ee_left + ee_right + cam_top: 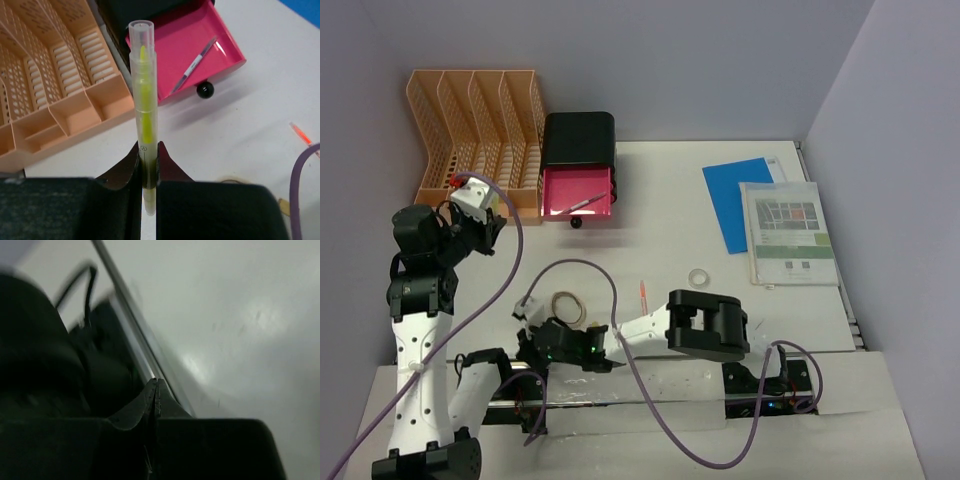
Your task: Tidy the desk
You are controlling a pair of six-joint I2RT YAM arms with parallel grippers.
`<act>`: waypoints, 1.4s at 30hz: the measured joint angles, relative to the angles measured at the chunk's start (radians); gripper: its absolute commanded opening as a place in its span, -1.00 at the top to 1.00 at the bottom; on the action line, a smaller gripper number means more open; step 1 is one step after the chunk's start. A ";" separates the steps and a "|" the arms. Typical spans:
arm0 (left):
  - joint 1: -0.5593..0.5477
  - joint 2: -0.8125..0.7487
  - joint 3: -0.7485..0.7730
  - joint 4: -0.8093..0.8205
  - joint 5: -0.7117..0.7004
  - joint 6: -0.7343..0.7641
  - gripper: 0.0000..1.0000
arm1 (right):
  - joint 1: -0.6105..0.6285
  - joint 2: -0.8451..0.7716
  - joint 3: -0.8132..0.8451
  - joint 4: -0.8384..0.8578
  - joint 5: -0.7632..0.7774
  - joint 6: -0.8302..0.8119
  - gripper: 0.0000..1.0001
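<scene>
L gripper (148, 152) clamped on low end of translucent yellow plastic highlighter (142, 85); it may pivot, slip, miss open pink plastic drawer (185, 45). R gripper (156, 385) fully closed, empty, low over flat white desk (670, 225) ahead of bases; may scrape.

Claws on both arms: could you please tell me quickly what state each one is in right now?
Left claw: shut on a yellow highlighter.
Right claw: shut, with nothing between its fingers.
</scene>
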 measured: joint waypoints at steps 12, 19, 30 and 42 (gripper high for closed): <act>0.000 0.020 0.000 0.039 0.042 0.000 1.00 | -0.105 -0.221 -0.155 0.003 0.075 -0.002 1.00; -0.059 0.147 0.041 0.035 0.051 -0.008 1.00 | -0.118 -0.400 -0.269 -0.012 0.183 -0.015 1.00; -0.393 0.539 0.298 0.072 -0.184 0.023 1.00 | -0.250 -0.856 -0.546 -0.148 0.367 -0.032 1.00; -0.498 0.925 0.427 0.206 -0.348 0.143 0.99 | -0.328 -1.084 -0.733 -0.261 0.438 -0.035 1.00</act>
